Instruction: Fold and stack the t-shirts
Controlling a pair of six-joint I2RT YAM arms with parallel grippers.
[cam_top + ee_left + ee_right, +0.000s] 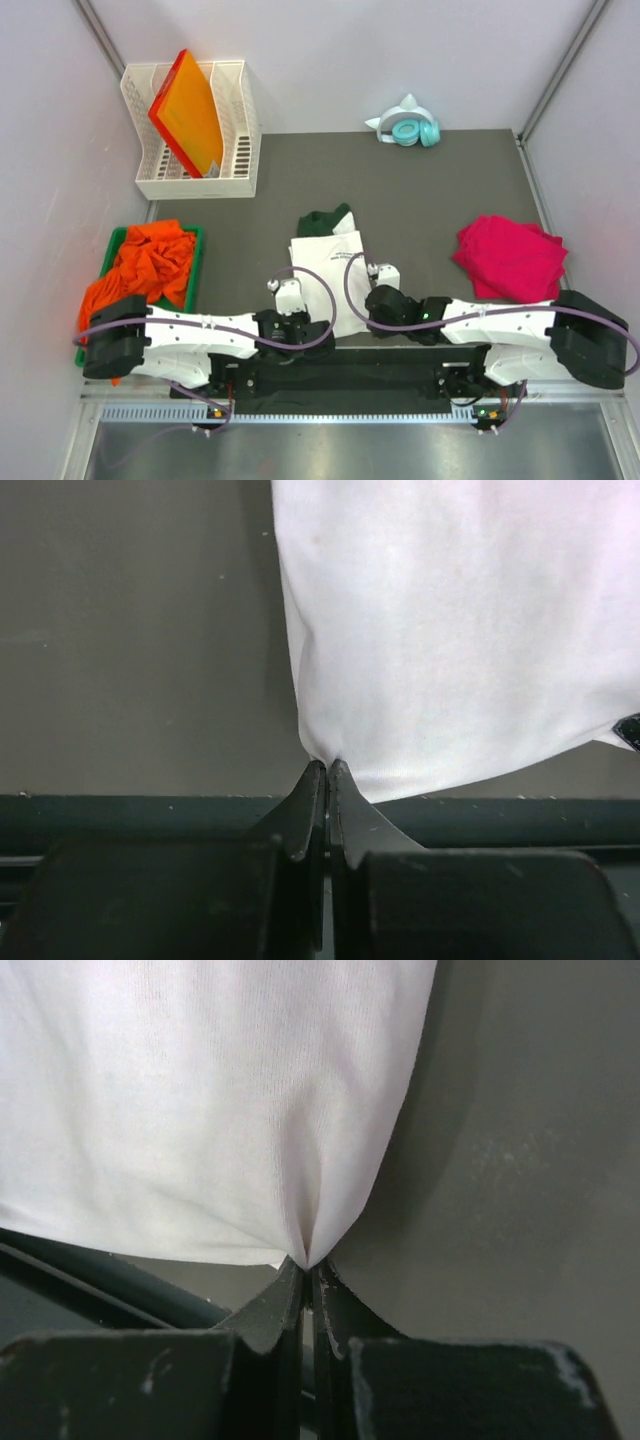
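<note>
The dark grey desk (pixel 420 190) carries everything. At its left edge a green bin of crumpled orange t-shirts (pixel 145 265) waits, not yet folded. On the right lies a flattened pile of magenta-red t-shirts (pixel 512 258), which looks like the stack. At the far left stands a white slotted rack with an orange folder (pixel 195 130).

In the middle, near the arms, the white cotton t-shirt (pixel 330 265) is spread as a narrow panel. Its far end lies over a dark green garment (pixel 322 220) (how much of that is hidden I cannot tell). A pair of teal-and-white headphones (pixel 408 128) sits at the far edge, well apart from the work.

The left claw (pixel 327 770) is pressed together on the shirt's near-left corner, and the cloth puckers into its tips. The right claw (pixel 308 1265) is clamped the same way on the near-right corner.

The step in hand looks like a fold of the white shirt, with both near corners gripped. The next move probably calls for lifting both corners evenly and carrying them away from the arms, so the near half lands square on the far half. Uneven travel would skew the edge.
</note>
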